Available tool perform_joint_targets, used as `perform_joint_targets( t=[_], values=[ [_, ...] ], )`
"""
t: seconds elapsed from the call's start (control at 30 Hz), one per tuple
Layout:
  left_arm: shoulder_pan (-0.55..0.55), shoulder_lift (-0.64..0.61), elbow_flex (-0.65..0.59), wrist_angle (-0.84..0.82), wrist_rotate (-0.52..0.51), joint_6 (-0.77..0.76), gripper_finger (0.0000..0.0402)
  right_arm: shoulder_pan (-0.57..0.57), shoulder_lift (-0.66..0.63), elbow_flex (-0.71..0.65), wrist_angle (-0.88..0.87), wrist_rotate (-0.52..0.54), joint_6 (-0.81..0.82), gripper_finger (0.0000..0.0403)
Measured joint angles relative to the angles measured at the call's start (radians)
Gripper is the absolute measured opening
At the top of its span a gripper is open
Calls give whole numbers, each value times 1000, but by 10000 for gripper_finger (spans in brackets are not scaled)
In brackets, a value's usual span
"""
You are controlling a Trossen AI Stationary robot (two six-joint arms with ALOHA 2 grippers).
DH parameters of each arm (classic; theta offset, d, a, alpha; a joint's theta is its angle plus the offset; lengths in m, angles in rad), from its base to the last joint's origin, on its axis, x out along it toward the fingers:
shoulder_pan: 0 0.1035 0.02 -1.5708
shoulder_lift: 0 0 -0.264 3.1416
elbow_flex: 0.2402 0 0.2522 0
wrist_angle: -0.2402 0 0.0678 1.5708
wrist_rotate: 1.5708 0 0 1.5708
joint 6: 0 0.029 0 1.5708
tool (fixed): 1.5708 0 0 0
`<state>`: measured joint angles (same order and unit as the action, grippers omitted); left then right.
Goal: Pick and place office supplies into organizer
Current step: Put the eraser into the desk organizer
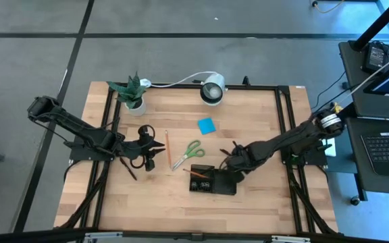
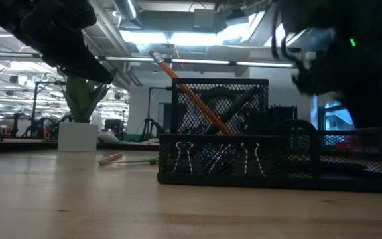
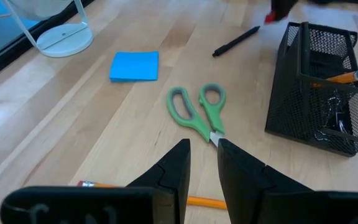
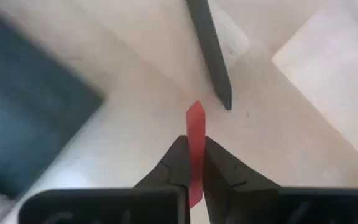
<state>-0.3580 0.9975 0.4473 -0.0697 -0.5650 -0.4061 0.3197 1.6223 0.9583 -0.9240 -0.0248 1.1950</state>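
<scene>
right gripper [image 4: 194,163] pinches a small red piece [image 4: 195,140] between its pressed-in fingers, the piece standing lengthwise out past the fingertips; it hangs over the table [image 1: 255,202] just beside the organizer's right end, next to one black pen [image 4: 211,51] whose tip points back toward the gripper

left gripper [image 3: 201,163] is slightly spread with nothing between the fingers, over the left-centre of the table near the orange pencil

organizer [image 1: 211,181]: one black mesh tray, front centre of table, long axis running left-right; holds one orange pencil [image 2: 191,96] leaning tilted with its end sticking above the rim, plus several tiny clips [image 2: 214,158] in the low front section, exact count not readable

loose on table:
- scissors [image 1: 188,154], one pair, green handles, lying diagonally, handles toward the far right, blades toward the near left
- sticky-note pad [image 1: 206,125], one, blue, beyond the scissors, well apart from the organizer
- orange pencil [image 1: 167,144], one, long axis running near-far, between the left gripper and the scissors

other items: one potted plant [image 1: 132,94] at far left, one white round lamp [image 1: 213,90] at far centre with cord trailing to the plant; neither sits between the grippers and the organizer
</scene>
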Motion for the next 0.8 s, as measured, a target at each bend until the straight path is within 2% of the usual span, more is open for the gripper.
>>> perform_joint_targets(
  t=[0.13,0.23,0.37,0.43,0.57,0.8],
  values=[
    [0,0,0,-13,0,1,75,-2,-72,91,-125,72,-6,22],
    [0,0,0,-16,0,1,75,19,-114,165,-38,139,-95,22],
    [0,0,0,-18,-1,1,75,80,-103,246,149,215,-352,22],
    [0,0,0,-18,-2,10,75,110,-84,273,236,242,-432,22],
    [0,0,0,-17,-2,43,75,148,-27,302,271,297,-488,22],
    [0,0,0,-17,-2,103,75,183,61,309,428,303,-616,22]
  ],
)
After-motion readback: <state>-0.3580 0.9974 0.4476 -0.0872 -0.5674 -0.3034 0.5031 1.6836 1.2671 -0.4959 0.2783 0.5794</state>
